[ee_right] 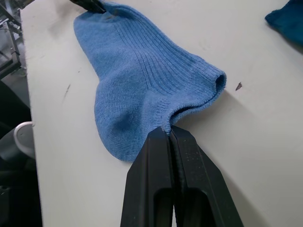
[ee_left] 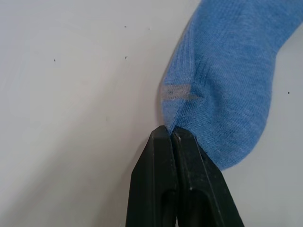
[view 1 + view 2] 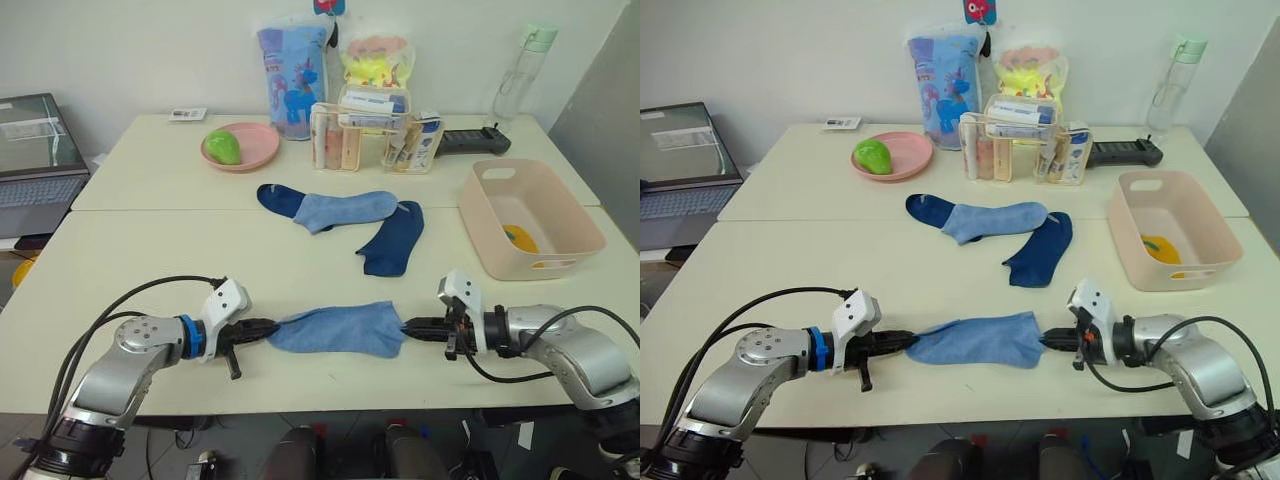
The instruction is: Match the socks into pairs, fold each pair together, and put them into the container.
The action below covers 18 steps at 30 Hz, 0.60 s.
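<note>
A light blue sock [image 3: 338, 329] lies stretched on the counter [image 3: 150, 260] between both pincers, left pincer [image 3: 268, 327] and right pincer [image 3: 408, 326] each clenched on an end (toe left, cuff right).

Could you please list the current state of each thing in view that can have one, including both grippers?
left gripper: shut on near light blue sock's toe end
right gripper: shut on its cuff end
near light blue sock: flat on table, held at both ends
second light blue sock: loose, overlapping a navy sock
other navy sock: loose, bent
container: open, something yellow inside
water bottle: upright, capped
</note>
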### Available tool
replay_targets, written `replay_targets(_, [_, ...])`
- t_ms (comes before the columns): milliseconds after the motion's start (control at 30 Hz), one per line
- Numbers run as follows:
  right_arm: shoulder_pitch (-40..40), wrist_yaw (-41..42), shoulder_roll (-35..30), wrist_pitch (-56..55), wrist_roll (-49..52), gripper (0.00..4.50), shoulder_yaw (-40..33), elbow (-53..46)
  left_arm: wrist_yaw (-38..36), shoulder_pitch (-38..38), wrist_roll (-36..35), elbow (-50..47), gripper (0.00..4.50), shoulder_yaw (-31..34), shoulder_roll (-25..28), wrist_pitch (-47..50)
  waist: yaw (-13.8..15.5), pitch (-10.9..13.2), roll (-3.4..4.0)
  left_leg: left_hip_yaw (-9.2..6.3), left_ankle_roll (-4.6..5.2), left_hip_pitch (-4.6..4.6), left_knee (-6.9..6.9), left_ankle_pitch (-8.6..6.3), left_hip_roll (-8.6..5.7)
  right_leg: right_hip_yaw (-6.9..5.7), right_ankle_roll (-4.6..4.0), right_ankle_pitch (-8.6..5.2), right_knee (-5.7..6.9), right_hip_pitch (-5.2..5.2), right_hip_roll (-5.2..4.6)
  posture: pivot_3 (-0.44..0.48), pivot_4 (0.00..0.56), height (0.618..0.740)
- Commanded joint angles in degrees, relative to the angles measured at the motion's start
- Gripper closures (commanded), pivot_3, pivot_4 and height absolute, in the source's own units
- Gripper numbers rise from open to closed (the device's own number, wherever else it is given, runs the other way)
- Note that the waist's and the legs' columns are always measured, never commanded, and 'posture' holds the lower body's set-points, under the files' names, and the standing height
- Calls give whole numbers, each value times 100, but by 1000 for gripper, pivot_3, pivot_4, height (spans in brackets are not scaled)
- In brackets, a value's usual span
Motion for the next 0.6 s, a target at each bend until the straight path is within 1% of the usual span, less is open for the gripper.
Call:
replay_targets(33, [52,112,-115,168,300,4500,-196,-314,-106,97,-204,-273,4491,228,174,189,-2,1,1,0,0,0,-1,0,0,0,0,0,0,0,0,0,150,740])
replay_targets(167, [-53,-86,-67,134,193,4500,-136,-238,-118,63,-243,-221,4491,307,266,281,3,1,1,0,1,0,-1,-1,0,0,0,0,0,0,0,0,150,740])
replay_targets(333, [-124,-137,-2,2,51,4500,17,-136,84,-55,-93,-51,4491,225,95,101,9,1,1,1,0,0,-1,0,0,0,0,0,-1,0,0,0,150,740])
replay_targets(400, [-130,-181,25,-35,29,4500,-16,-88,43,-66,-101,-28,4491,211,93,100,15,1,0,0,0,-1,-1,0,0,0,0,0,-1,0,0,0,150,740])
replay_targets(500, [-103,-135,-17,-76,17,3781,-76,-68,-13,-55,-166,-27,3862,247,102,128,14,1,0,1,0,-1,-1,0,0,0,0,0,-1,0,0,0,150,740])
replay_targets(600, [-57,-91,-88,-220,-52,2738,-91,-44,24,-65,-177,-27,2904,306,89,106,14,1,0,1,0,-1,-1,0,0,0,0,0,-2,0,0,0,150,740])
